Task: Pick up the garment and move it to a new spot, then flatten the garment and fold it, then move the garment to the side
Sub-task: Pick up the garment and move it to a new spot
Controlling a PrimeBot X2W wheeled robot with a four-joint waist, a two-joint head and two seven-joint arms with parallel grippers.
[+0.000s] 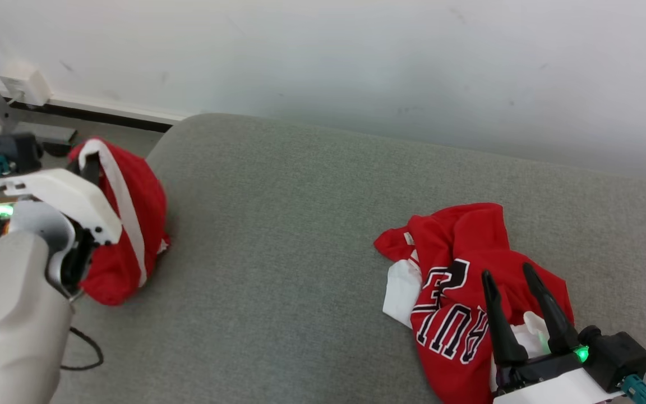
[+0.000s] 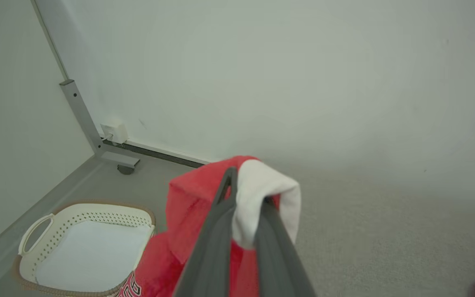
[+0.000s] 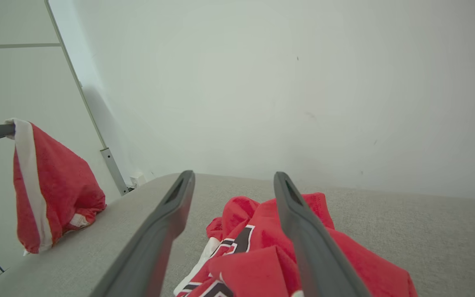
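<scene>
Big grey cushion (image 1: 278, 235) under both my claws. Two red tops. The garment (image 1: 132, 224) dangles straight down from my left claw (image 2: 248, 189), which is pinched tight on its white trim, the claw's long axis nearly level. The jersey (image 1: 452, 264) lies crumpled right under my right claw (image 1: 507, 272), fingers spread wide. One white basket (image 2: 56, 233) sits below-left of the left claw.

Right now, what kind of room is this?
Likely a plain indoor test room for laundry folding: a grey padded surface against a bare white wall, a red jersey crumpled on that surface, and a perforated laundry basket on the floor.
</scene>
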